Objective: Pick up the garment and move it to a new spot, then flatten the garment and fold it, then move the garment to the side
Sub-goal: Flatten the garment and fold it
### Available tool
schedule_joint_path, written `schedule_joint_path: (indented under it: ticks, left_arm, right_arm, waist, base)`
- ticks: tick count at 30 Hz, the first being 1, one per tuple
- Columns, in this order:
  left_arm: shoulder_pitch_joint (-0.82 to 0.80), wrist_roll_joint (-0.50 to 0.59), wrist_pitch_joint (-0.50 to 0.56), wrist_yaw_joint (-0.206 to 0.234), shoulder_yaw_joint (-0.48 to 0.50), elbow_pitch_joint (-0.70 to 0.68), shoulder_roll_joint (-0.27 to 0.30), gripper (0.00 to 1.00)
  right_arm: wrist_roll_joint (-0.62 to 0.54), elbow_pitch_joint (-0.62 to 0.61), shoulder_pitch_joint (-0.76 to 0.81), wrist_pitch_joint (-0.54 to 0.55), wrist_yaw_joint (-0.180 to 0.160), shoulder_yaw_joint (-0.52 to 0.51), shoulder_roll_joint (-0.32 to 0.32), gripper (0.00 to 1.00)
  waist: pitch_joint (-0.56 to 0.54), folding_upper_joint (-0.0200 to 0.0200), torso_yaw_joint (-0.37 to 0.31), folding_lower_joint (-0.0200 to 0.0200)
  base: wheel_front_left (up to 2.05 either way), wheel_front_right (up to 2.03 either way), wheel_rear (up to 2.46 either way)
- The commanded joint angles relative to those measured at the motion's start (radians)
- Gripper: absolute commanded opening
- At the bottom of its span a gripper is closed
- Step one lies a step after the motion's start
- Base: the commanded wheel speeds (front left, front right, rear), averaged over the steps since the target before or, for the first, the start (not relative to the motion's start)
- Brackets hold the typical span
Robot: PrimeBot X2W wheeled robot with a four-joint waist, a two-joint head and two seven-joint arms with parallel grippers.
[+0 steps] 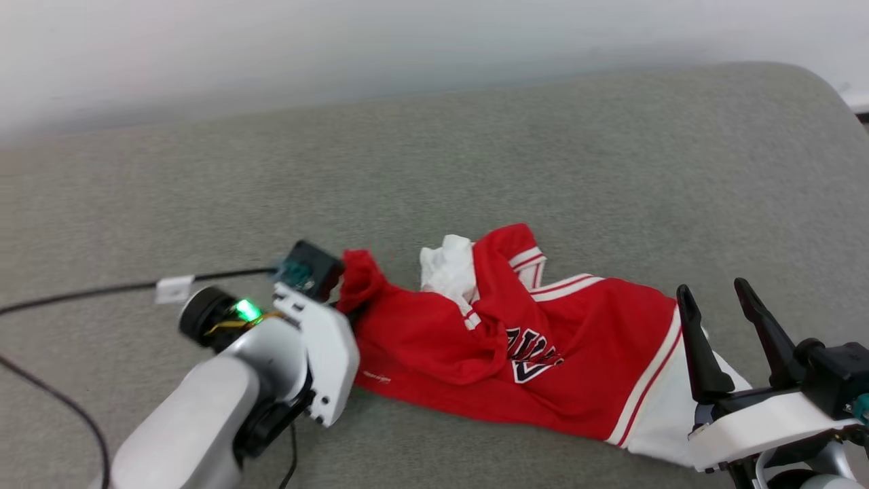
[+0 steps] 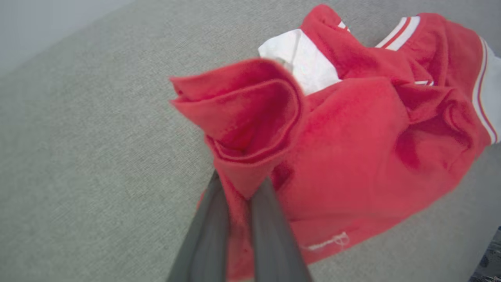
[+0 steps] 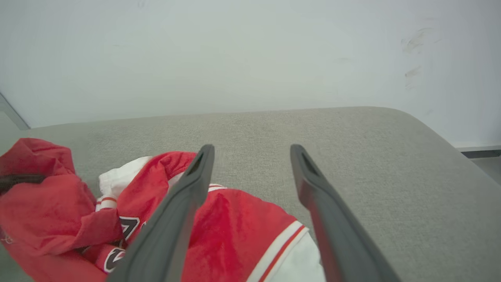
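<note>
Nearest, at the right, the right gripper (image 1: 711,288) hangs over the right end of the red jersey garment with white sleeves and red-white striped trim (image 1: 434,339). Its two long dark fingers are spread wide with nothing between them. At the near left, the left gripper (image 2: 240,184) has its fingers pressed together on a bunched red fold at the garment's left edge, which stands up a little above the rest.

The garment lies crumpled across the near middle of the grey fabric-covered tabletop (image 1: 543,149). Its black lettering is half buried in folds, and a white sleeve (image 1: 448,268) is pushed up on its far side.

It looks light, limp and not fragile, so it will likely sag and drag from any single hold. The knit should grip well, though a thin pinch may slip out. The hem corners or shoulder seams seem the best holds, one per gripper, well apart, to keep the cloth taut. A thin black cable (image 1: 68,295) trails off to the left, and beyond the tabletop stands a pale wall (image 1: 407,41).
</note>
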Motion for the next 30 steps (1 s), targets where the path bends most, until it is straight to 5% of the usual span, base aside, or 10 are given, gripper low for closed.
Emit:
schedule_joint_path:
  ticks: [1,9,17,18,19,30]
  left_arm:
    - [0.047,-0.005,-0.020,0.030,0.020,-0.030,0.019,0.00]
    - [0.359,-0.120,-0.097,0.196,0.120,-0.156,0.043,0.00]
    - [0.545,-0.197,-0.117,0.244,0.123,-0.136,0.011,0.00]
    - [0.547,-0.196,-0.122,0.246,0.122,-0.132,0.009,0.39]
    - [0.543,-0.187,-0.131,0.250,0.124,-0.130,0.008,1.00]
    - [0.370,-0.038,-0.294,0.278,0.159,-0.156,0.014,1.00]
  right_arm:
    - [-0.006,-0.008,0.008,0.007,-0.001,-0.002,0.003,1.00]
    - [-0.018,-0.035,0.032,0.035,-0.001,-0.012,0.003,1.00]
    - [-0.016,-0.048,0.051,0.052,-0.001,-0.008,0.002,1.00]
    - [-0.013,-0.048,0.054,0.054,-0.001,-0.007,0.002,1.00]
    - [-0.012,-0.048,0.057,0.055,-0.001,-0.007,0.002,1.00]
    - [-0.008,-0.047,0.079,0.068,-0.001,-0.007,0.002,1.00]
  waist:
    - [-0.024,0.0000,0.040,-0.0001]
    - [-0.064,0.0000,0.122,-0.0001]
    - [-0.096,0.0000,0.149,-0.0001]
    - [-0.099,0.0000,0.150,-0.0001]
    - [-0.104,0.0000,0.150,-0.0001]
    - [-0.148,0.0000,0.133,-0.0001]
  base:
    - [0.00,0.00,0.00]
    - [0.00,0.00,0.00]
    - [0.00,0.00,0.00]
    - [0.00,0.00,0.00]
    - [0.00,0.00,0.00]
    - [0.00,0.00,0.00]
